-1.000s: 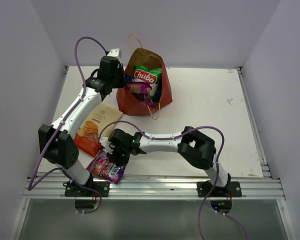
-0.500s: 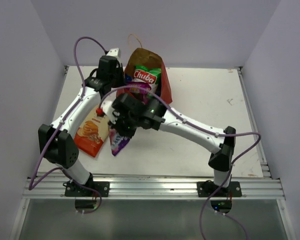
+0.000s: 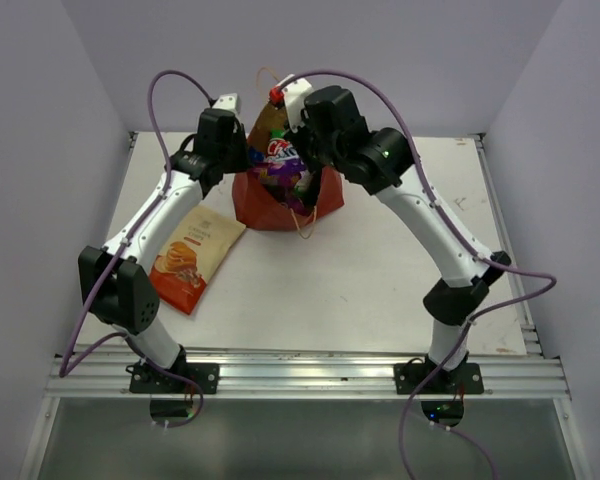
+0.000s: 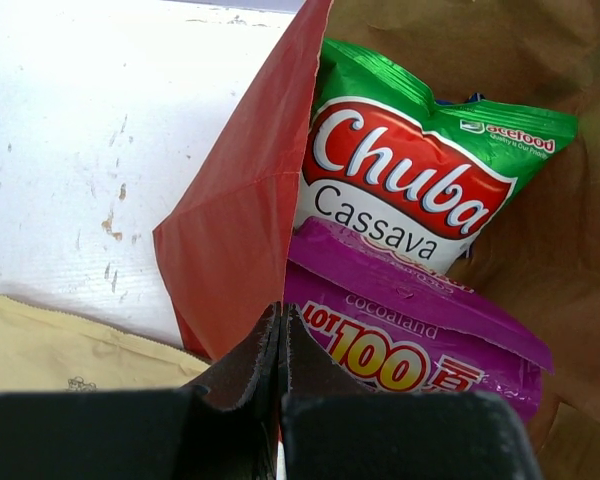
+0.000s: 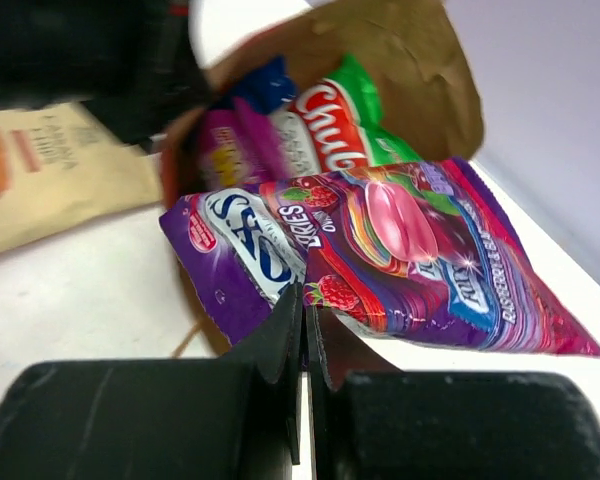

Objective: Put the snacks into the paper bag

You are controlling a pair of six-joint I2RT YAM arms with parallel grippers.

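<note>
Right end effector grips purple candy pack at its edge; left end effector pinches paper bag, 9 o'clock. We judge it light, floppy.

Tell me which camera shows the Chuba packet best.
Left wrist: the Chuba packet is large and sharp in the paper bag. Right wrist shows it blurred beyond the purple candy pack; top external shows only a small patch.

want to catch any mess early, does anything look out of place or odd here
Nothing looks spilled or torn. The beige-orange packet lies on the table left of the paper bag, outside it. The left gripper pinches the bag's wall; the right gripper holds a purple packet at its mouth.
</note>
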